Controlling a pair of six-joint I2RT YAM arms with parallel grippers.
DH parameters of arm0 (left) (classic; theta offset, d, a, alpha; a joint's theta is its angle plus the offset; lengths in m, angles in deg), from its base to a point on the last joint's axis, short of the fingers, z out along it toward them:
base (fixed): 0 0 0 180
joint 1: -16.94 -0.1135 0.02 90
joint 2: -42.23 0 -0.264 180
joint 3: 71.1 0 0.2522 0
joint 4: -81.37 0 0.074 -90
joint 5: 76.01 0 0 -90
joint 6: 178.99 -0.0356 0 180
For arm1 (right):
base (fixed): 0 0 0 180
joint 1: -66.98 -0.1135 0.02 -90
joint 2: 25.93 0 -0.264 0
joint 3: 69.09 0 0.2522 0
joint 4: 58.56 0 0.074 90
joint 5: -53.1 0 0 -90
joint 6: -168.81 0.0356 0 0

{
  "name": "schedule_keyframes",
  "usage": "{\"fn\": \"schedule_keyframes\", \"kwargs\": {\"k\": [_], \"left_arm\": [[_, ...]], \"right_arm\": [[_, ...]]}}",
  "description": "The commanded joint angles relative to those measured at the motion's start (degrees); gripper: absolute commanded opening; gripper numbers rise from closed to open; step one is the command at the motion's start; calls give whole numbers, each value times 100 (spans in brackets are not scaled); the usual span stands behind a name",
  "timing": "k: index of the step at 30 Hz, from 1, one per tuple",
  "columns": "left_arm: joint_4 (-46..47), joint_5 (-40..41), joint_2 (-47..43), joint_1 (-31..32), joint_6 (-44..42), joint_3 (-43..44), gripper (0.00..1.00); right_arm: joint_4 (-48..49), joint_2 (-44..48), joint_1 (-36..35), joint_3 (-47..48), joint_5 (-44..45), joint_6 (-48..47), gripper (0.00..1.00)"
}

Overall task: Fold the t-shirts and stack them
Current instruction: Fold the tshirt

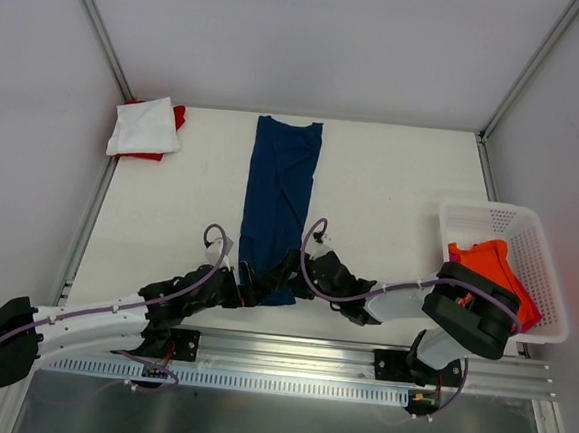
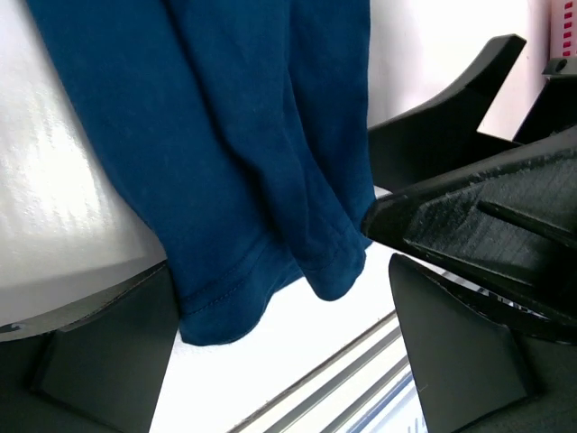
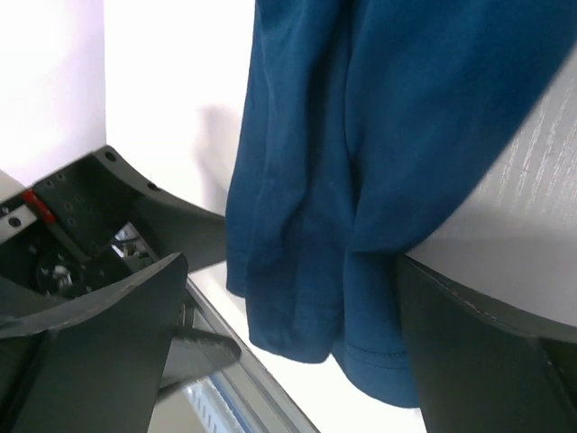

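Note:
A navy blue t-shirt, folded into a long narrow strip, lies down the middle of the table from the back edge to the front. My left gripper is open at its near hem on the left side. My right gripper is open at the same hem on the right side. In the left wrist view the hem hangs between the spread fingers, unpinched. In the right wrist view the hem lies against the right finger. A folded white t-shirt lies on a red one at the back left.
A white lattice basket at the right edge holds an orange t-shirt and a reddish one. A metal rail runs along the table's front edge just below both grippers. The right gripper's fingers show in the left wrist view.

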Motion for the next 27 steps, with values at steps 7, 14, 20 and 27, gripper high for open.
{"fn": "schedule_keyframes", "kwargs": {"k": [7,14,20,27], "left_arm": [[-508,642,293,524,382,70,94],[-1088,764,-374,594,628,-70,91],[-1265,932,-463,603,786,-238,91],[-1273,932,-410,620,830,-281,90]], "right_arm": [[-1024,295,-179,-466,414,176,99],[-3050,1612,-952,-696,1599,659,99],[-3504,2011,-1199,-774,2102,782,98],[-2907,1327,-1199,-722,1917,730,91]]}}
